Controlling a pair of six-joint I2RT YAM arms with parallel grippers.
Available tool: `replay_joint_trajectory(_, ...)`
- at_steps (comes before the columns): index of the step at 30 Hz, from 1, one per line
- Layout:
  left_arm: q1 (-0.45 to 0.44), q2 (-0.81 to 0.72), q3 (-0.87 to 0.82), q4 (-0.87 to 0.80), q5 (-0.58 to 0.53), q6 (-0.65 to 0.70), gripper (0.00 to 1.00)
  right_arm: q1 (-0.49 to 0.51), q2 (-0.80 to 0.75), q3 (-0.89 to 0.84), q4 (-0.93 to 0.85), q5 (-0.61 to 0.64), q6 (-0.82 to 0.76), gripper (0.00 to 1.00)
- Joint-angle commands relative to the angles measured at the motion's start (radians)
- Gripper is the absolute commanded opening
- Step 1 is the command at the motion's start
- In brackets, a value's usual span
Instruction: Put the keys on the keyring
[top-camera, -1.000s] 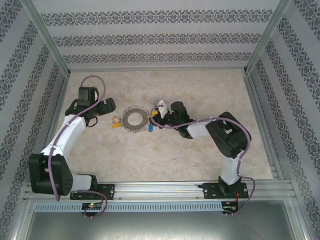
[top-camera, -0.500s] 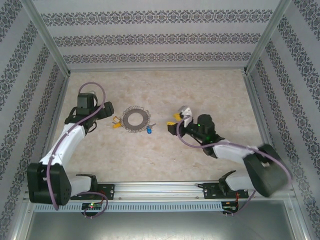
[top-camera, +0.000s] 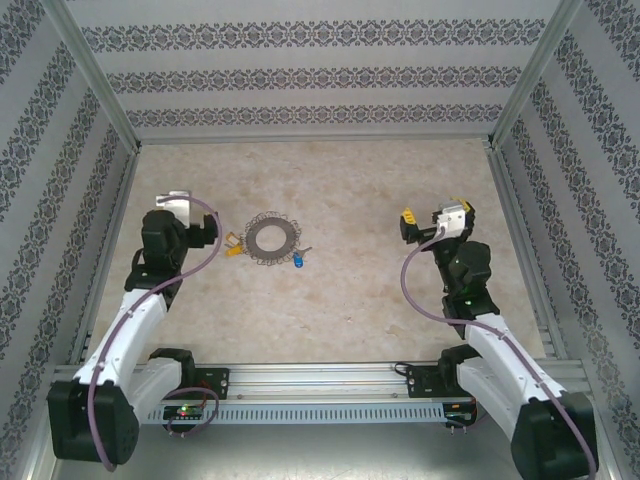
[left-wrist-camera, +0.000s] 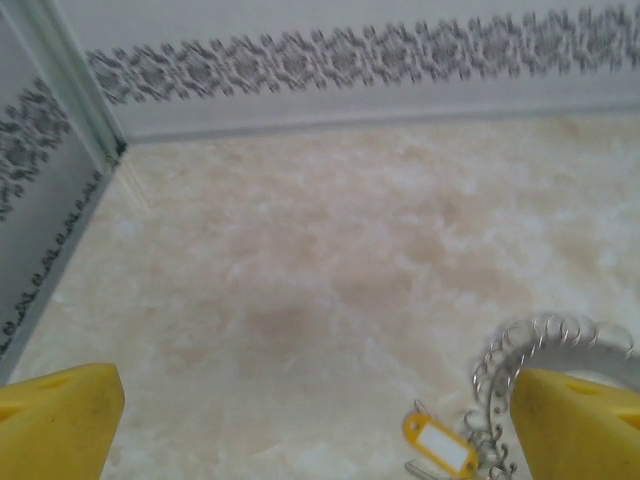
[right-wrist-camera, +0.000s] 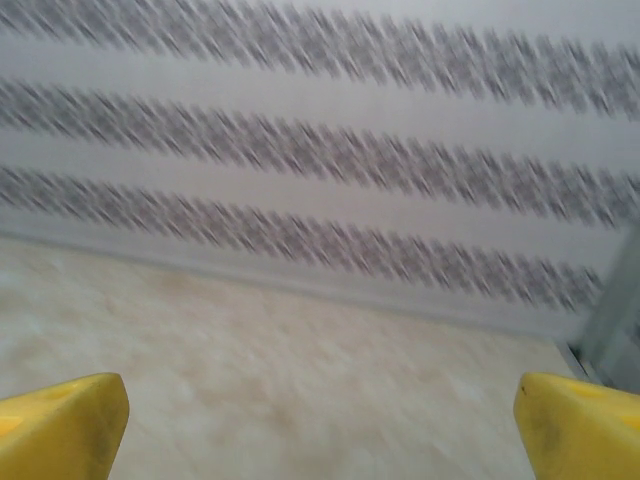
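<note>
Beige marbled tabletop (top-camera: 350, 320), patterned walls (top-camera: 320, 75) on three sides. The top view gives both arms whole.

Left arm (top-camera: 135, 320): rises from its base at near left and leans forward, wrist turned toward the far wall. Jaws spread wide, nothing in them. In the left wrist view a yellow fingertip (left-wrist-camera: 60, 420) sits at each lower corner with mostly bare tabletop between.

Right arm (top-camera: 495, 345): on the right side, wrist raised and aimed at the far wall, well apart from the task items. Jaws fully apart and empty. The right wrist view is blurred: yellow fingertips (right-wrist-camera: 60, 425) low at both edges, striped wall beyond.

Keyring: flat on the tabletop, left of centre, to the right of the left jaws. The left wrist view resolves its wire loops (left-wrist-camera: 490, 370) beside the right fingertip.

Yellow key (top-camera: 232, 250) (left-wrist-camera: 437, 440): at the ring's left edge, against the loops. Cannot tell whether it is threaded on.

Blue key (top-camera: 299, 261): just beside the ring's near-right edge in the top view. Attachment not discernible.
</note>
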Motion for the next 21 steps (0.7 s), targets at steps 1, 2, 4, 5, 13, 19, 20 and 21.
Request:
replay_joint_trajectory(1, 0.008, 0.035, -0.094, 0.238, 0.080, 0.071, 0.99, -0.064, 0.100, -0.032, -0.004, -0.021, 0.011, 0.98)
replay_joint_trajectory(2, 0.008, 0.063, -0.108, 0.274, 0.083, 0.065, 0.99, -0.078, 0.154, -0.042, 0.041, -0.021, 0.032, 0.98)
replay_joint_trajectory(4, 0.008, 0.131, -0.104, 0.276, 0.078, 0.079, 0.99, -0.110, 0.267, -0.061, 0.164, -0.060, 0.081, 0.98)
replay_joint_trajectory(5, 0.008, 0.164, -0.104, 0.283, 0.071, 0.073, 0.99, -0.119, 0.337, -0.064, 0.232, -0.089, 0.085, 0.98)
replay_joint_trajectory(13, 0.009, 0.446, -0.086, 0.507, 0.072, -0.040, 0.99, -0.156, 0.670, -0.008, 0.425, -0.106, 0.122, 0.98)
replay_joint_trajectory(19, 0.033, 0.589, -0.141, 0.701, 0.066, -0.071, 0.99, -0.160, 0.686, 0.038, 0.373, 0.032, 0.185, 0.98)
replay_joint_trajectory(20, 0.031, 0.616, -0.162, 0.797, 0.065, -0.065, 0.99, -0.159, 0.688, 0.041, 0.354, 0.050, 0.183, 0.98)
replay_joint_trajectory(21, 0.031, 0.603, -0.149, 0.748, 0.065, -0.064, 0.99, -0.155, 0.684, 0.041, 0.335, 0.042, 0.174, 0.98)
